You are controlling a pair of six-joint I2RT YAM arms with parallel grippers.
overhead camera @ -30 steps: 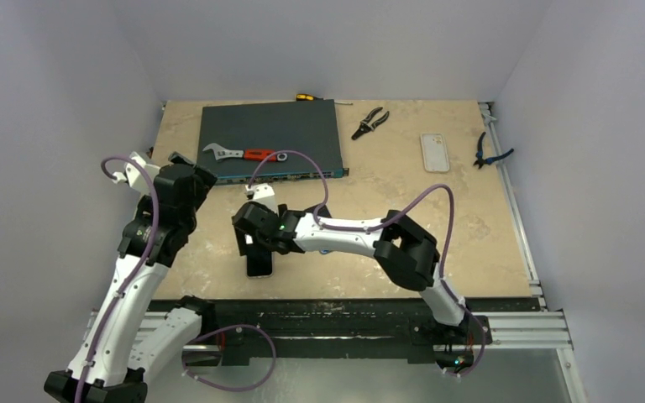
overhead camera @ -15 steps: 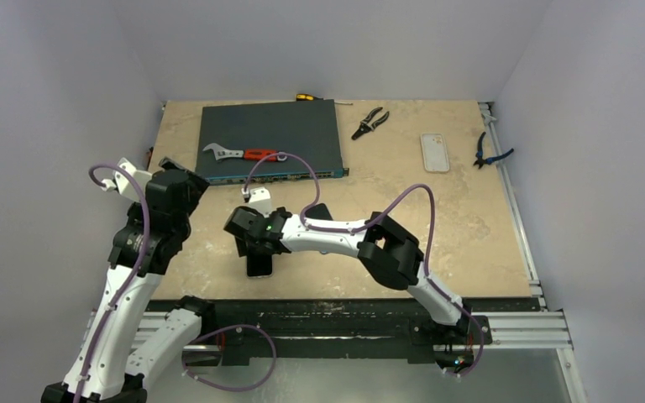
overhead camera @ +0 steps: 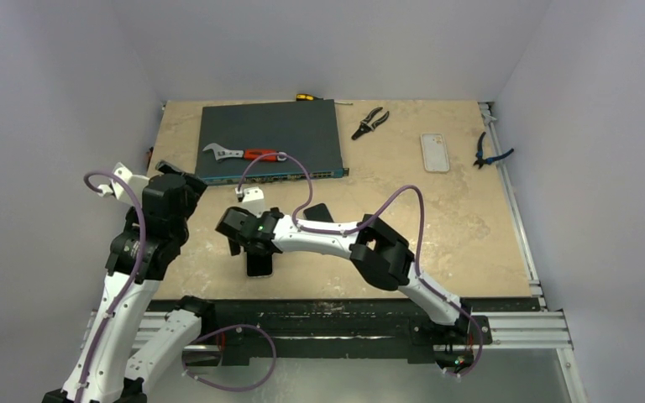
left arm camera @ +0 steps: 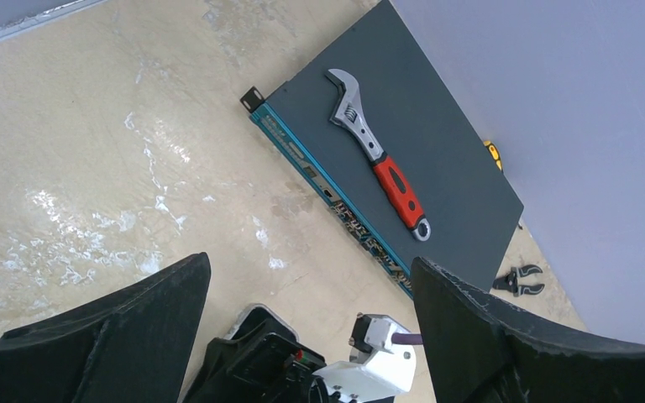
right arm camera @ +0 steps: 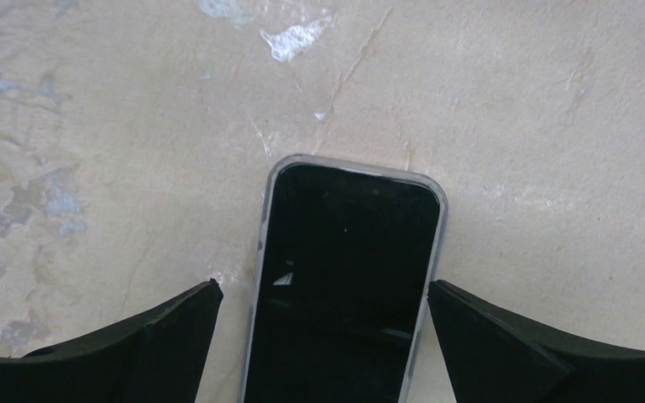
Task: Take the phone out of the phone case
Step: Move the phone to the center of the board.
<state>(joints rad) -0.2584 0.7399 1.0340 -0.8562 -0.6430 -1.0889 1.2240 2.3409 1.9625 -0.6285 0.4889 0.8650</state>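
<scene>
Grey-rimmed and screen-up, the phone (right arm camera: 344, 252) lies flat on the worktop (overhead camera: 470, 218) directly beneath the right hand (right arm camera: 323, 290), which hangs released over it, its two dark fingers (right arm camera: 134, 344) spread wide to either side of the handset and touching neither edge. The phone case (right arm camera: 353, 164) shows as a thin pale band hugging the rounded top corners and running down both long sides. By that look the phone sits fully seated inside it, and no corner appears lifted or peeled back.

The left hand (left arm camera: 311, 264) is likewise released and grasping nothing. It is held up off the worktop, well apart from the phone. Ahead of it a red-handled wrench (left arm camera: 378, 159) rests on a dark panel (left arm camera: 437, 134). Neither plays any part in the job.

Judged from this, the task has barely begun: the approach is made, with the right hand lined up above the handset, but no grip is taken and the separation is not yet started. Left to do are a hold on the cased phone, the prising of the case off its edges, most likely with the second hand sharing the work, and the setting down of the two pieces apart.

A pale phone-shaped slab (overhead camera: 434, 152) lies far from both hands. What it is cannot be told.
</scene>
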